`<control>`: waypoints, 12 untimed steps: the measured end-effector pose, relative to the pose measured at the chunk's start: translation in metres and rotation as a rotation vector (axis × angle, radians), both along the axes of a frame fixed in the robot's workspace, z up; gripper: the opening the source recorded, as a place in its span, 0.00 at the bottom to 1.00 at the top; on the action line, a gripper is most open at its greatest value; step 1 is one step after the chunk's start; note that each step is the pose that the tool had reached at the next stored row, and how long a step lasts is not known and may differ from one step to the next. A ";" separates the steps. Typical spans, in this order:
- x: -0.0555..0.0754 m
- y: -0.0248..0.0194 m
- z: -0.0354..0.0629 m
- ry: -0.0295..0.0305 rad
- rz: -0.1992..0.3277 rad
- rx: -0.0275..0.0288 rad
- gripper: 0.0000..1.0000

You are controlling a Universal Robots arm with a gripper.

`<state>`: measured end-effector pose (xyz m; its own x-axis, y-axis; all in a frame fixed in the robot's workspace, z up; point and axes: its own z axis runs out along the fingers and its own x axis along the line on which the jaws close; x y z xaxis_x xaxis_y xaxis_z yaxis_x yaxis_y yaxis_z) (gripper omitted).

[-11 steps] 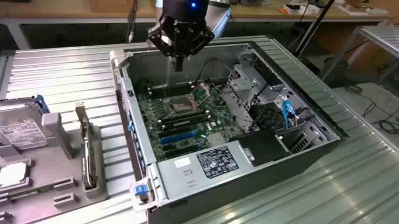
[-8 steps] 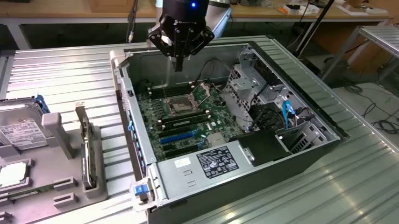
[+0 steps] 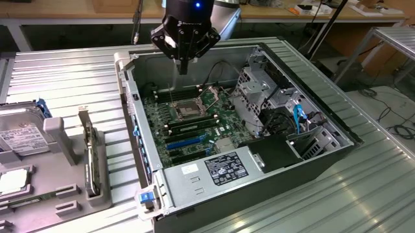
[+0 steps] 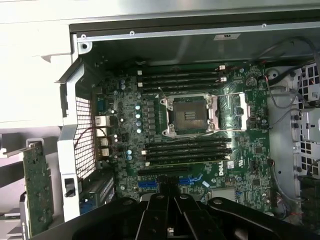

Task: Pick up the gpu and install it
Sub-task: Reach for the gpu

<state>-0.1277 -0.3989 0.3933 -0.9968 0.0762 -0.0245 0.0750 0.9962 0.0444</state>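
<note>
Currently black robot gripper (image 3: 183, 65) hangs above open dark tower computer case (image 3: 311, 92), over green motherboard (image 3: 194, 124), near empty silver processor socket (image 3: 188, 109). Fingers pressed together, gripping nothing. Task's gpu (image 3: 92, 155), thin dark green circuit card with pale silver end bracket, stands on edge in grey slotted holder (image 3: 68, 194) outside case, toward exterior view's left, well apart from gripper. Wrist view: gpu (image 4: 37, 190) beside case's perforated metal rear wall (image 4: 85, 135), gripper (image 4: 170, 220) above motherboard (image 4: 240, 150).
</note>
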 end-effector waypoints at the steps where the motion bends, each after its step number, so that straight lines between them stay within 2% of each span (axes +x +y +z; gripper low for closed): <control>1: -0.001 0.0000 0.0000 0.0000 0.000 0.0000 0.11; 10: -0.024 0.0000 0.0000 0.0000 0.000 0.0000 0.11; 12: -0.033 0.0000 0.0000 -0.0001 0.000 0.0001 0.11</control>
<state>-0.1611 -0.3990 0.3933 -0.9968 0.0762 -0.0245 0.0750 0.9962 0.0444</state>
